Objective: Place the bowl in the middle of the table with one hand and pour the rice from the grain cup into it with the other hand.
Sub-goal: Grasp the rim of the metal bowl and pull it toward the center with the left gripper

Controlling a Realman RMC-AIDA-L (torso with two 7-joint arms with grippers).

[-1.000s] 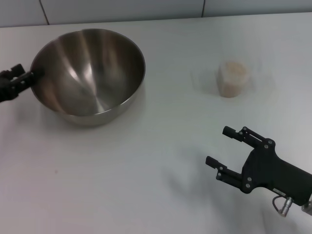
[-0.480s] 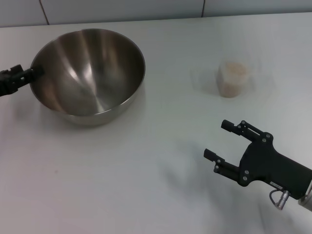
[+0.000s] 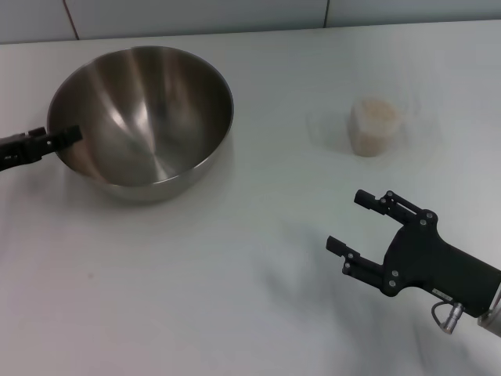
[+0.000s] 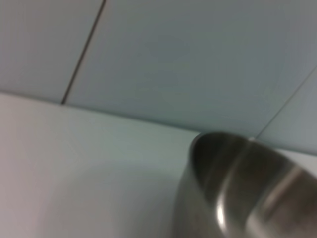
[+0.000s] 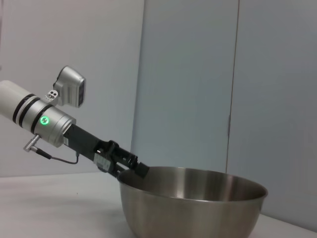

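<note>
The steel bowl (image 3: 145,117) stands at the table's back left and also fills part of the left wrist view (image 4: 237,191). My left gripper (image 3: 48,141) reaches in from the left edge, with its tip lying over the bowl's left rim. From the right wrist view, the left gripper (image 5: 132,167) meets the rim of the bowl (image 5: 193,203). The grain cup (image 3: 374,127) stands upright at the back right, with rice (image 3: 376,112) up to near its brim. My right gripper (image 3: 348,221) hovers open in front of the cup, well apart from it and holding nothing.
The white table (image 3: 250,258) runs back to a grey tiled wall (image 3: 196,16) just behind the bowl. Bare tabletop lies between the bowl and the cup and across the front.
My left gripper has lowered and turned at the bowl's left rim and now looks narrower. The right gripper has drifted slightly forward. Bowl and cup have not moved.
</note>
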